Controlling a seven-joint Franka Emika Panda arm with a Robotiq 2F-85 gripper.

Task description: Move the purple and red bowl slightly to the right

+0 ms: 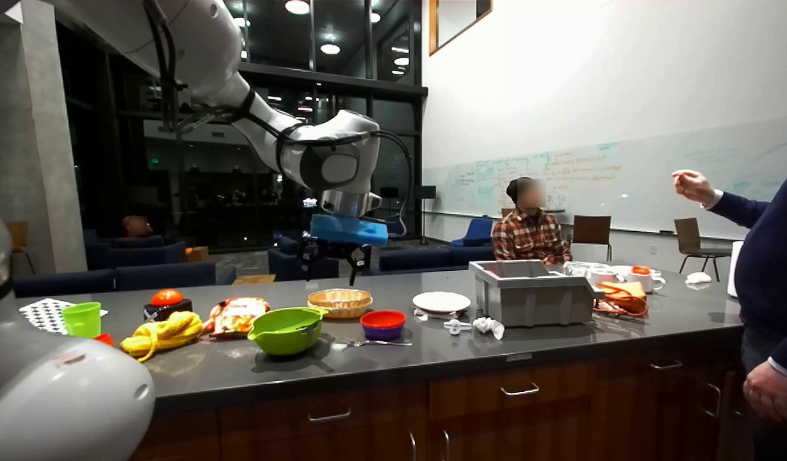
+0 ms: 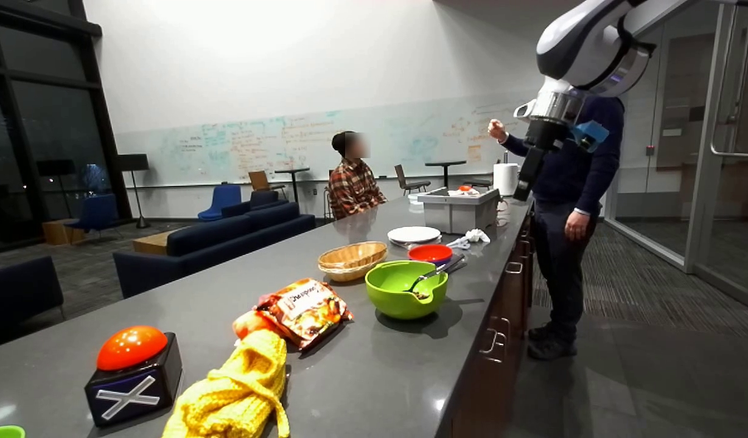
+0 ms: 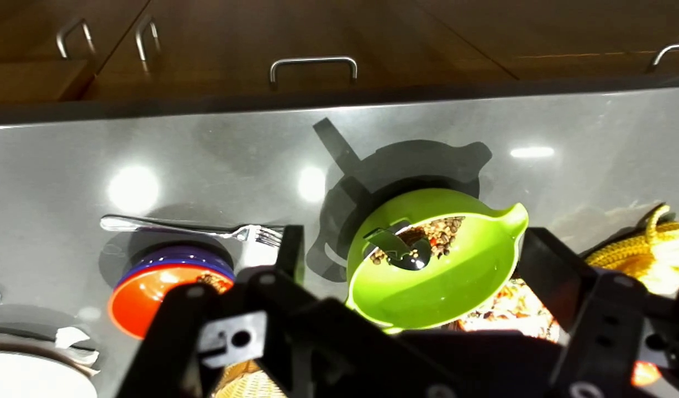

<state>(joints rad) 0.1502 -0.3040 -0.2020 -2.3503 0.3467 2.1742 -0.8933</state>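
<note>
Red and purple, the bowl (image 1: 383, 326) sits on the counter (image 1: 428, 351) beside a fork (image 1: 387, 344). My gripper (image 1: 330, 273) hangs well apart, spread wide and empty.

The bag (image 2: 307, 311) reads “…ppino” and the button box (image 2: 133, 378) “X” (the whiteboard scrawl (image 2: 307, 137) defies reading).

On the desk (image 2: 367, 377), the lime-green bowl (image 2: 404, 309) holds a utensil (image 2: 434, 272) and loose grainy bits (image 3: 440, 232). Near that bowl are 3 things: a fork (image 3: 234, 233), a wicker basket (image 2: 349, 272) and a snack packet (image 2: 307, 309). Farther from it, a yellow knitted bag (image 2: 227, 389) and a red-domed box (image 2: 133, 374) lie toward 1 side, a white plate (image 2: 414, 235) and a grey bin (image 2: 447, 216) toward the opposite side.
</note>
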